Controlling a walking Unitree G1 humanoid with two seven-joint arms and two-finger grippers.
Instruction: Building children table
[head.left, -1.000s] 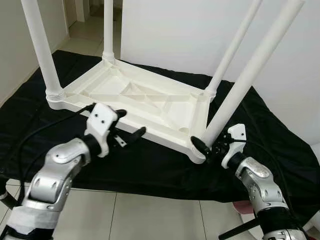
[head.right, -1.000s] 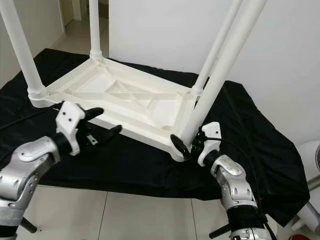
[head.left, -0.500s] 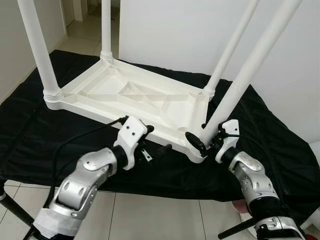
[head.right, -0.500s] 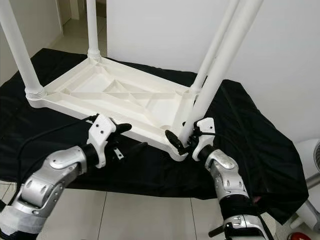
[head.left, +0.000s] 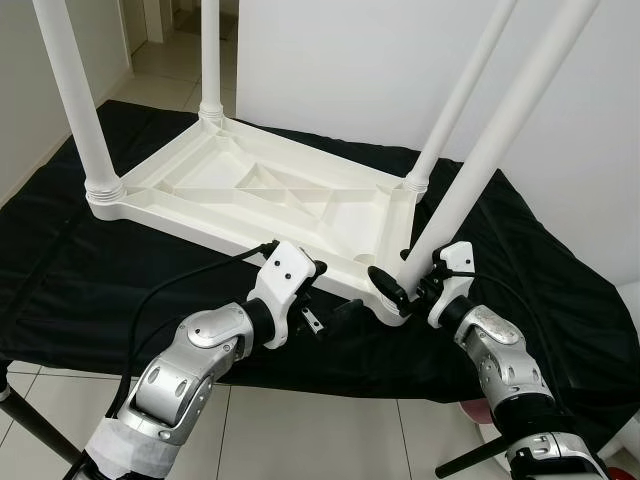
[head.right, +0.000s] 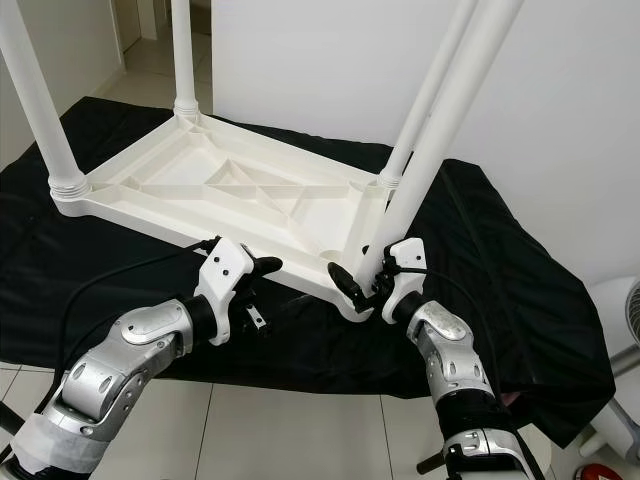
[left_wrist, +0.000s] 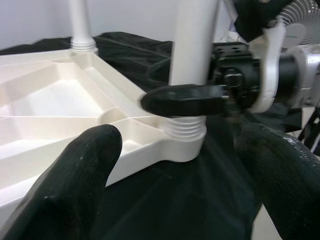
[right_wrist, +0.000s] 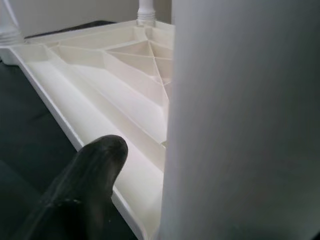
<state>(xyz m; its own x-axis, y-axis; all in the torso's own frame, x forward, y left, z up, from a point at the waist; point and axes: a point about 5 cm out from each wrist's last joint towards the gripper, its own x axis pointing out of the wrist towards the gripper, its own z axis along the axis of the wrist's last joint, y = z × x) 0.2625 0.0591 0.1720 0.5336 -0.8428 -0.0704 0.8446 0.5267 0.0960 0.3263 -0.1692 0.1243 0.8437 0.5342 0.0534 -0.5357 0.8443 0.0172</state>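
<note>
1. Black fingers of our right gripper are open around the near leg just above its threaded collar, one finger crossing the front of the shaft in the left wrist view. This arm is the nearer one to the joint, and we are judging that it is the arm doing the work there.

2. We are holding our left gripper spread wide and empty, just beside the same corner. Its two pads are framing the collar from the side without touching the plastic. The socket is lying straight ahead of it, toward the robot's right.

3. The leg's long axis is running steeply upward from the near right corner socket, leaning a little to the right. We are reading the next move as a turn about that axis, or a steadying of the frame by the left arm.

4. Farther back, the white tabletop is lying upside down on the black cloth, ribs showing.

5. Three other legs are already standing in their corners, so we are judging the build nearly done.
</note>
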